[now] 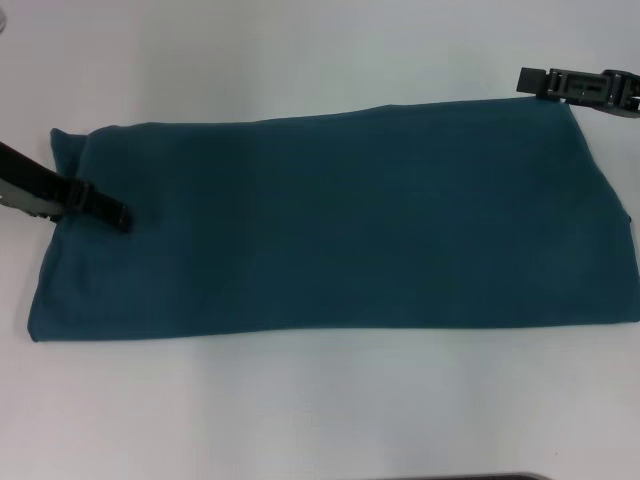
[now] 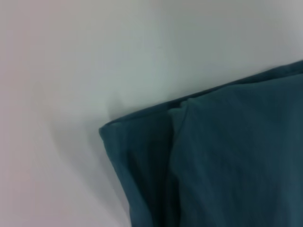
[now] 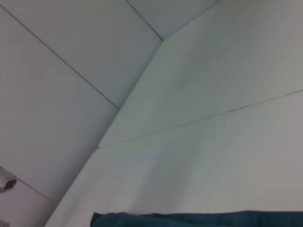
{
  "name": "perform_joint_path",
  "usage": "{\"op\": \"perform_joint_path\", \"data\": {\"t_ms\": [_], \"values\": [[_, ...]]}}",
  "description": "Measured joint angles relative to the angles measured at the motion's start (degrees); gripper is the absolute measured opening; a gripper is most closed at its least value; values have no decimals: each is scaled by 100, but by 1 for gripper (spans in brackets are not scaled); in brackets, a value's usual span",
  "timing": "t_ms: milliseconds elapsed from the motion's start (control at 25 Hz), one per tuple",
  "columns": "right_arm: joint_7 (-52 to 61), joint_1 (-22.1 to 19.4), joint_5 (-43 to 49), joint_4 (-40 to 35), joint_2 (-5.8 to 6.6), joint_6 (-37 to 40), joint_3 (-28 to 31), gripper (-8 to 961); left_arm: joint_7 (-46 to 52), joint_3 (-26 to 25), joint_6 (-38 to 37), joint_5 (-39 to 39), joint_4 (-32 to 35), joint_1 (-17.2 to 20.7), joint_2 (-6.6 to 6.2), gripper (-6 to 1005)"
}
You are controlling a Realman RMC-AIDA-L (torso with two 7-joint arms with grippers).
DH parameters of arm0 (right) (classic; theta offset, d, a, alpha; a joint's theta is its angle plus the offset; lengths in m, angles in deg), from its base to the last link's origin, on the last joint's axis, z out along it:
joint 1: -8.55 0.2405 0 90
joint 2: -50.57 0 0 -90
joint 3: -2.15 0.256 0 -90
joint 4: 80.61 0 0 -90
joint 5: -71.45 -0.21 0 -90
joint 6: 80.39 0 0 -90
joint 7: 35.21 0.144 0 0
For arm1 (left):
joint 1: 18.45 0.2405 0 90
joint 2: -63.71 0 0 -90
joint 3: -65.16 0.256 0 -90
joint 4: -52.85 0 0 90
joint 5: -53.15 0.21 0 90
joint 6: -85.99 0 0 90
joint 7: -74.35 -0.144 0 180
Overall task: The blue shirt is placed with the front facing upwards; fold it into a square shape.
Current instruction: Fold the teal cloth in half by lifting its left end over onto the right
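Note:
The blue shirt (image 1: 330,225) lies flat on the white table (image 1: 300,50), folded into a long band that runs from left to right, with only plain cloth showing. My left gripper (image 1: 118,215) sits low over the shirt's left end, just inside its edge. My right gripper (image 1: 535,82) hovers by the shirt's far right corner, just beyond the cloth. A folded corner of the shirt (image 2: 227,161) with layered edges fills part of the left wrist view. The right wrist view catches only a thin strip of the shirt (image 3: 199,220).
White tabletop (image 1: 320,410) surrounds the shirt on the near and far sides. In the right wrist view a table edge (image 3: 137,94) and a seam (image 3: 213,116) show, with grey floor beyond. A dark edge (image 1: 460,477) shows at the table's front.

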Motion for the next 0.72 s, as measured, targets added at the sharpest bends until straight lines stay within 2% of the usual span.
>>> {"op": "perform_joint_path", "data": {"t_ms": [720], "values": [[0,-3,0,0,0,-18,2,717,-52,9,-10,-5,-26,-28,39,872]]}}
